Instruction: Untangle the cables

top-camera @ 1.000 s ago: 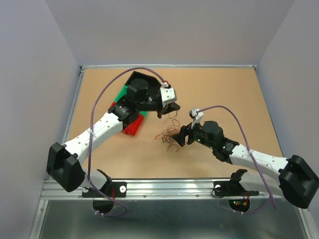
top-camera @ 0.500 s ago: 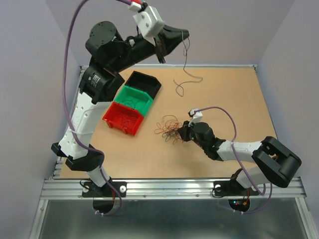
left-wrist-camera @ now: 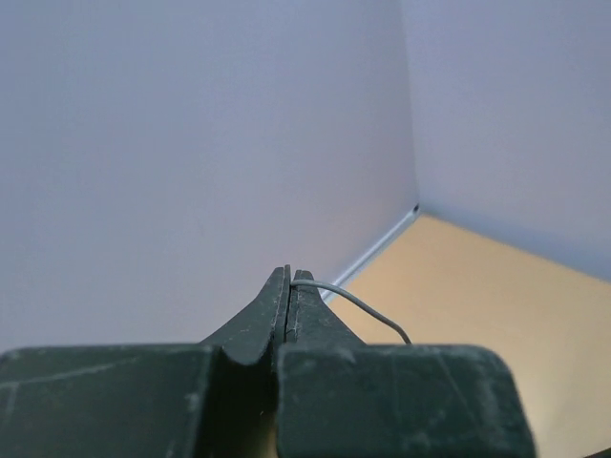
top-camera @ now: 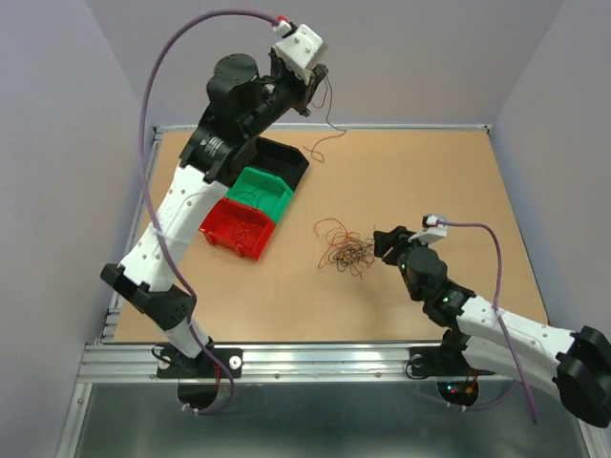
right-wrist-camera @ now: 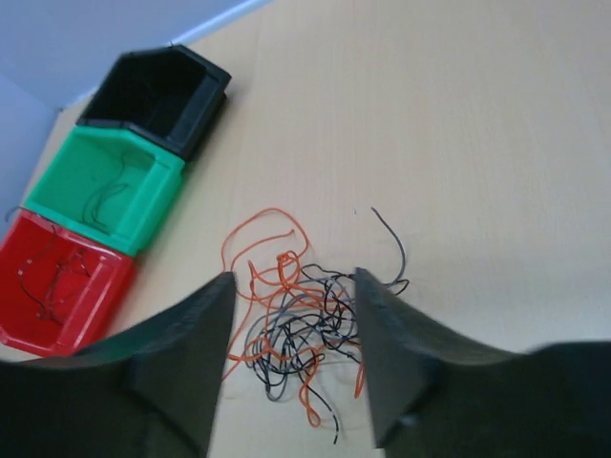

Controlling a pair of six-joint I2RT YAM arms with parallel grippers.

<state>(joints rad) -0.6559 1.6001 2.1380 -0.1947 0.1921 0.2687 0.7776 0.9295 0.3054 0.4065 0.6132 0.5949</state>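
Note:
A tangled bunch of thin orange and black cables (top-camera: pixel 346 249) lies mid-table; it also shows in the right wrist view (right-wrist-camera: pixel 305 329). My left gripper (top-camera: pixel 313 95) is raised high over the back left, shut on one thin black wire (top-camera: pixel 325 122) that hangs down from it; the wrist view shows the wire (left-wrist-camera: pixel 353 303) pinched at the fingertips. My right gripper (top-camera: pixel 387 244) is open and empty just right of the bunch, its fingers (right-wrist-camera: pixel 181 343) apart with the bunch between them in its wrist view.
Three bins stand in a row at the left: black (top-camera: pixel 277 160), green (top-camera: pixel 256 193) and red (top-camera: pixel 239 227). In the right wrist view the green bin (right-wrist-camera: pixel 100 186) and red bin (right-wrist-camera: pixel 52 281) hold a few wires. Lilac walls enclose the table.
My left arm has raised its held black wire higher and toward the back of the table. My right gripper has let go of the bunch and drawn back to the right, now open.

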